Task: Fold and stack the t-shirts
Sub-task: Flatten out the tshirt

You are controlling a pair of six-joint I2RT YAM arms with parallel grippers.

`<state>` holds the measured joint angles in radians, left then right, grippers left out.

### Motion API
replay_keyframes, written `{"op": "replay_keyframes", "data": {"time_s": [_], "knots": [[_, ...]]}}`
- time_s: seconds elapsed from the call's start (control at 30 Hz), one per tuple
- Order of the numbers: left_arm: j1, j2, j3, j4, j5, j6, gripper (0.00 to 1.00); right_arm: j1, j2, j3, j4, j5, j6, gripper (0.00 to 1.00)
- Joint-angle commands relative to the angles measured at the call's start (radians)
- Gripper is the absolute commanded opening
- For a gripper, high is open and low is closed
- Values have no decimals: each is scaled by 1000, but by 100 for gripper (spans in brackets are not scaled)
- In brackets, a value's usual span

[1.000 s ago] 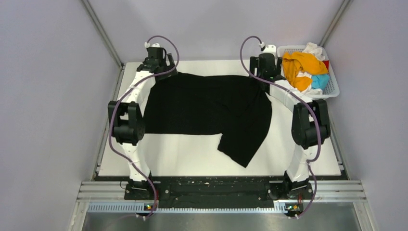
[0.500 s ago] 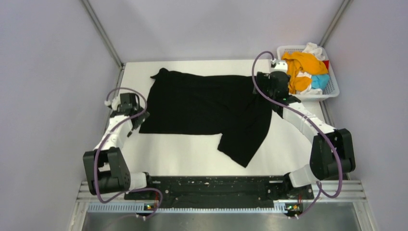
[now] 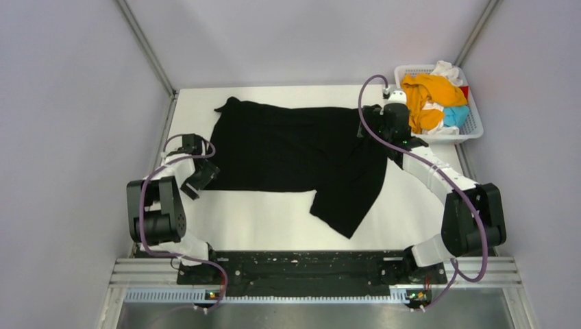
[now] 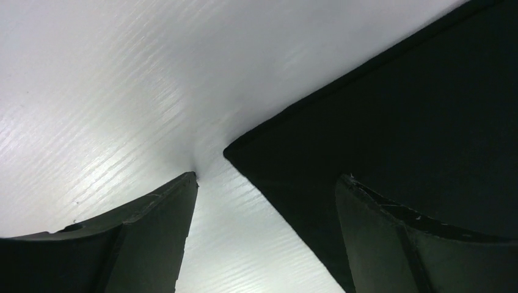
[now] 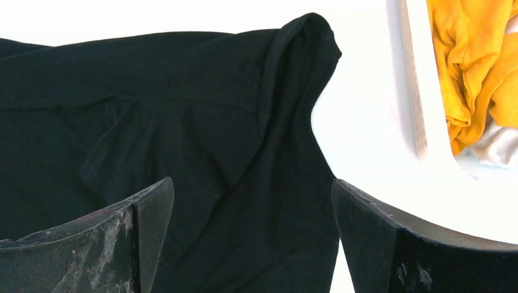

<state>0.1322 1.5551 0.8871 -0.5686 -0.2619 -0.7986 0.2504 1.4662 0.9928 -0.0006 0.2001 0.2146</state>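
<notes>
A large black t-shirt (image 3: 294, 147) lies spread on the white table, one flap hanging toward the near edge. My left gripper (image 3: 194, 184) is low at its near-left corner. In the left wrist view that gripper (image 4: 269, 177) is open and the cloth corner (image 4: 293, 159) sits between its fingers, ungripped. My right gripper (image 3: 381, 118) hovers over the shirt's far-right corner. From the right wrist, the gripper (image 5: 251, 181) is open above the rumpled black cloth (image 5: 201, 122). Orange (image 3: 428, 92), white (image 3: 447, 68), light blue (image 3: 455, 114) and red (image 3: 465, 91) t-shirts are piled in the basket.
The white lattice basket (image 3: 473, 127) stands at the table's far-right corner, its wall (image 5: 421, 110) just right of my right gripper. Grey walls close in on the table at the left, right and back. Bare white tabletop (image 3: 267, 219) lies in front of the shirt.
My left arm swung from the shirt's far-left corner down to its near-left corner and its jaws narrowed slightly. The right arm drew back toward the near edge. The shirt stayed put.
</notes>
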Motion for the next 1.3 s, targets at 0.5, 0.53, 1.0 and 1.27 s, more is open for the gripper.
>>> {"op": "replay_keyframes", "data": {"time_s": [0.5, 0.53, 1.0, 1.27], "knots": [[27, 173, 121, 80, 75, -34, 65, -5, -79, -1, 10, -3, 21, 99], [27, 174, 127, 67, 88, -30, 64, -5, -83, -3, 9, 2, 22, 99], [26, 95, 34, 41, 148, -6, 32, -3, -105, -27, 20, 44, 20, 99], [26, 65, 45, 47, 152, 30, 0, -3, -114, -27, -66, 2, 55, 99]]}}
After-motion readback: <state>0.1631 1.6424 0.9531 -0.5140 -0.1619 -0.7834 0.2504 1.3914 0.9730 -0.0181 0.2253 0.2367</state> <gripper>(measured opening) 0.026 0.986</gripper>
